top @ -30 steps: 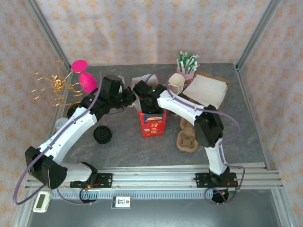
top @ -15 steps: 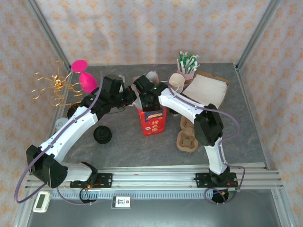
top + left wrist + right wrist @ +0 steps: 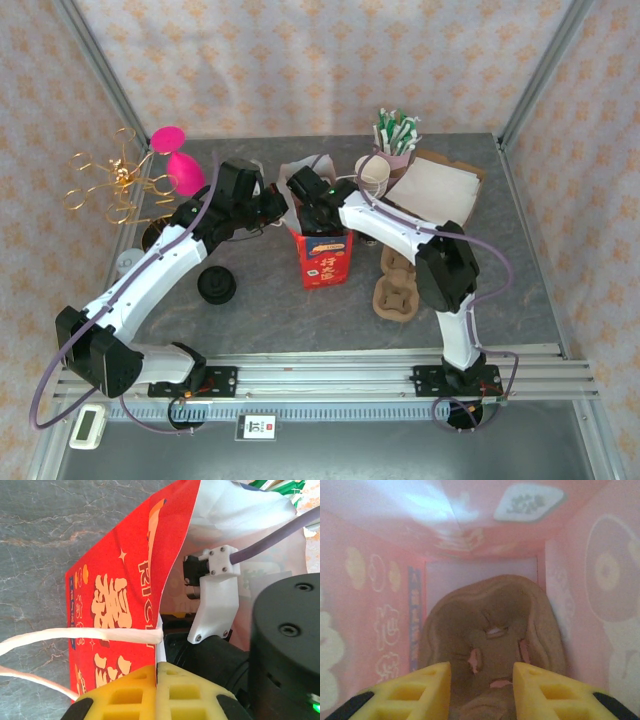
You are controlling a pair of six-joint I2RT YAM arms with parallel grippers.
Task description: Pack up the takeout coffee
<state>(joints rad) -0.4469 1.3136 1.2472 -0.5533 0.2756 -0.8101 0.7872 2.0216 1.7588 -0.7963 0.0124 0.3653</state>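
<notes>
— Red bag (image 3: 322, 258), standing up, rim pinched tight by left gripper (image 3: 156, 676).
— And the brown tray (image 3: 492, 625)?
— Deep inside bag, loose below half-shut fingers of right gripper (image 3: 481, 680).
— Could go wrong how?
— Could snag on thin paper wall and rip it. Could tip bag over if pushed too hard.
— And with a slip at the rim?
— Might flop shut on right gripper. Might leave tray stuck crooked, not flat on the bottom.
</notes>
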